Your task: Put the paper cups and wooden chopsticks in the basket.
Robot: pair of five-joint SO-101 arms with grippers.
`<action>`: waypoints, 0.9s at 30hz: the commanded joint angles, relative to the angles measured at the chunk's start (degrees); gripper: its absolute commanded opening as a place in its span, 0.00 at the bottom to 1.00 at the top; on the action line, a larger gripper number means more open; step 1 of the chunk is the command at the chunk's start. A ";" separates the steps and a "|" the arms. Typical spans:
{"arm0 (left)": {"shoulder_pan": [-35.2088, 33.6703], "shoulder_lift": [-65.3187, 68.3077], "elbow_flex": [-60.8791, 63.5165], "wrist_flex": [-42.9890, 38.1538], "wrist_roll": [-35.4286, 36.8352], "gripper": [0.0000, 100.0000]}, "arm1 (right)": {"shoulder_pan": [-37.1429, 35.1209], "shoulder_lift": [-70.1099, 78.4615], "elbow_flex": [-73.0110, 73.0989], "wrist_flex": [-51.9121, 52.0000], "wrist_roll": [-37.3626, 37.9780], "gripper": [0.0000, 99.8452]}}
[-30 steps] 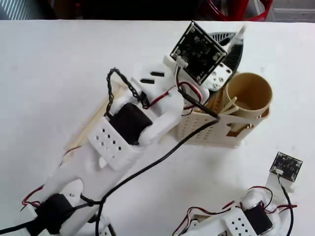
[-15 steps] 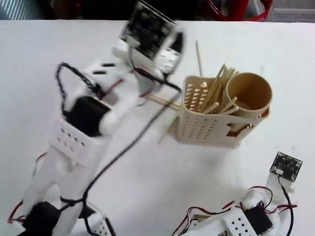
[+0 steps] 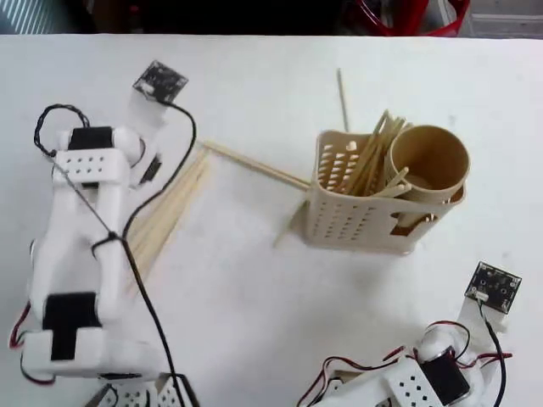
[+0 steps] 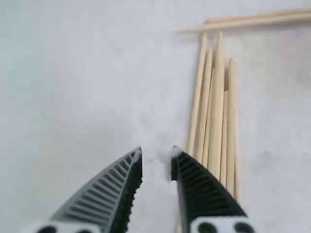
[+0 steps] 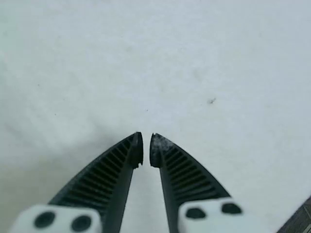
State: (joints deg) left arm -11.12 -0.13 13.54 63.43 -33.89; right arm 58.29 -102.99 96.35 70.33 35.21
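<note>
1. Two arms are up on my screen. The left arm (image 3: 81, 246), which was stretched over the basket (image 3: 356, 216) a second ago, has swung back to the left side of the table (image 3: 254, 322).
2. My left claw (image 4: 156, 154) now hangs over the table with its jaws slightly parted and nothing between them. One of its fingers (image 4: 199, 189) lies just beside the loose bundle of chopsticks (image 4: 216, 107).
3. From above, that bundle lies flat on the table beside the left arm, well apart from the basket.
4. One long chopstick (image 3: 254, 165) runs from the top of the bundle to the basket wall. A single stick (image 3: 342, 97) lies on the table beyond the basket, and another (image 3: 288, 229) lies at the basket's near-left corner.
5. With the arm out of the way, I can see a sheaf of chopsticks (image 3: 373, 157) standing tilted in the basket, next to the paper cup (image 3: 428, 161), which sits upright in its right end.
6. My right claw (image 5: 146, 145) has not moved: it is clenched on nothing over bare table, its arm (image 3: 433, 377) at the near right edge.
</note>
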 commanded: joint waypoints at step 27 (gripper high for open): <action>6.20 29.58 -16.62 -0.09 0.70 0.15 | 0.57 -0.04 0.53 -0.04 0.44 0.04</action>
State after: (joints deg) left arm -6.99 28.35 1.23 62.11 -34.07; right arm 58.29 -102.99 96.35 70.33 35.21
